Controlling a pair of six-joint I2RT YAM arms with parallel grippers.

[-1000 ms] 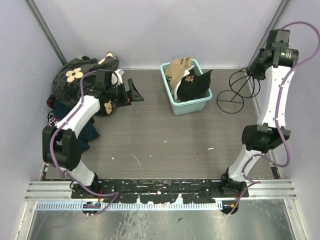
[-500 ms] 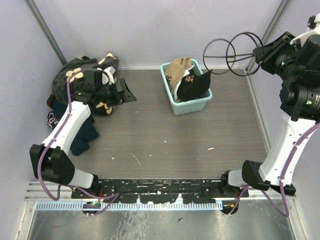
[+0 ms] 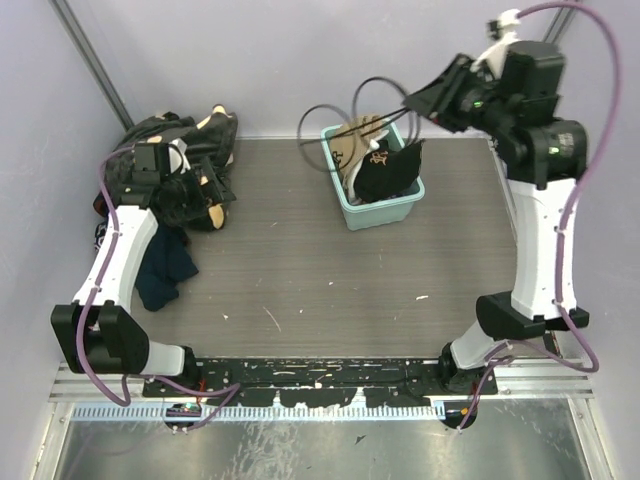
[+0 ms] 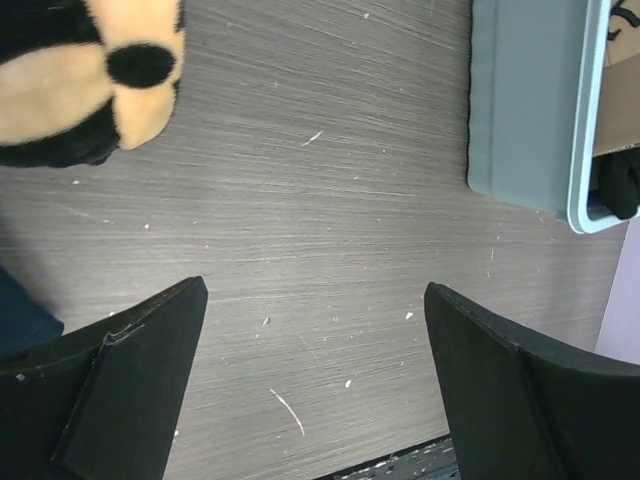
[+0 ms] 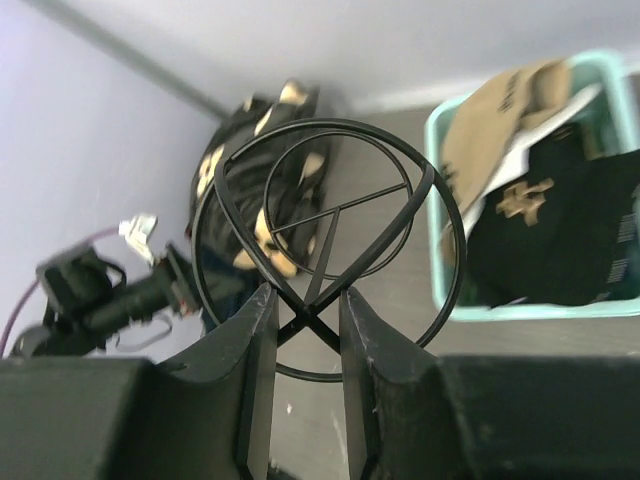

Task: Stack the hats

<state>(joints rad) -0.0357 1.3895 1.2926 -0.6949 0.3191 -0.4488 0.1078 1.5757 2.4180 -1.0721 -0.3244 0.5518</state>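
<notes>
Two hats lie in a teal bin (image 3: 385, 212) at the back centre: a tan cap (image 3: 352, 140) and a black cap (image 3: 385, 170) with a gold logo. A white edge (image 5: 522, 150) shows between them. My right gripper (image 3: 428, 100) is raised at the back right, shut on a black wire stand (image 3: 340, 125) that hangs in the air over the bin's left side. The right wrist view shows the fingers (image 5: 248, 365) clamped at the crossing of the stand's wires (image 5: 308, 322). Beside the fabric pile at the left, my left gripper (image 3: 197, 190) stands open and holds nothing.
A black fabric with tan flower shapes (image 3: 165, 140) is heaped in the back left corner, with dark navy clothing (image 3: 165, 270) in front of it. The left wrist view shows the fabric's tan flower (image 4: 90, 70) and the bin's wall (image 4: 525, 100) above bare table.
My right arm has lifted the wire stand from the table at the back right and swung it left, over the bin. The left gripper has drawn back left toward the fabric pile.
</notes>
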